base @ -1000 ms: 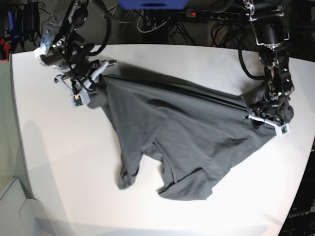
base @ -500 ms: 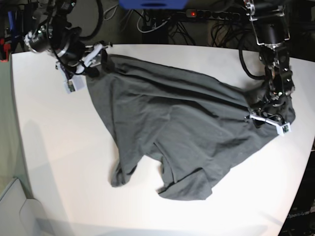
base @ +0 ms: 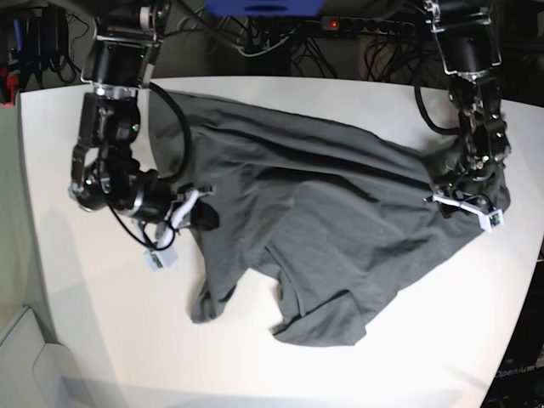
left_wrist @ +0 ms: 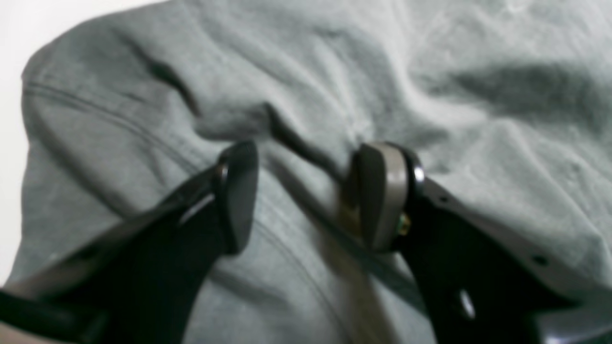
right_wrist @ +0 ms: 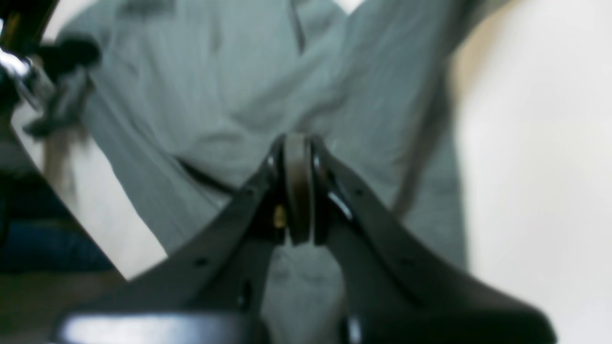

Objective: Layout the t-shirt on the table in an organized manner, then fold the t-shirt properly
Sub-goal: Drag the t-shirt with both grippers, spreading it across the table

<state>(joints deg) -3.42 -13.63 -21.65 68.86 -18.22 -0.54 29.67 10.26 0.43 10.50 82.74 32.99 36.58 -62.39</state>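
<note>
Lying spread but rumpled across the middle and right of the table [base: 68, 289], the t-shirt [base: 314, 229] reaches from the far left edge near the arm's upright column to the right edge under the other arm. Dark charcoal cloth, long creases running diagonally. Near edge ragged: one bunched flap [base: 217, 302] points toward the front left, a second folded lobe [base: 327, 323] sits beside it, a notch of white between them.

Right gripper [base: 204, 217] well above the table at the shirt's left border, about midway down that edge. Right wrist view: its pads pressed flat together [right_wrist: 297, 188], no gap visible. Grey fabric fills the view behind and below the tips; whether any cloth is pinched between the pads cannot be told. Bare white tabletop to the right in that view.

Left gripper [base: 466, 202] sits down on the shirt's right end, where the cloth heaps up near the table's right edge. Left wrist view: fingers [left_wrist: 236, 196] stand apart, a ridge of fabric and a stitched hem line running between them. The pads do not clamp the ridge visibly; view is blurred.

Behind the table: dark cables and a power strip with a red light [base: 333, 24].
</note>
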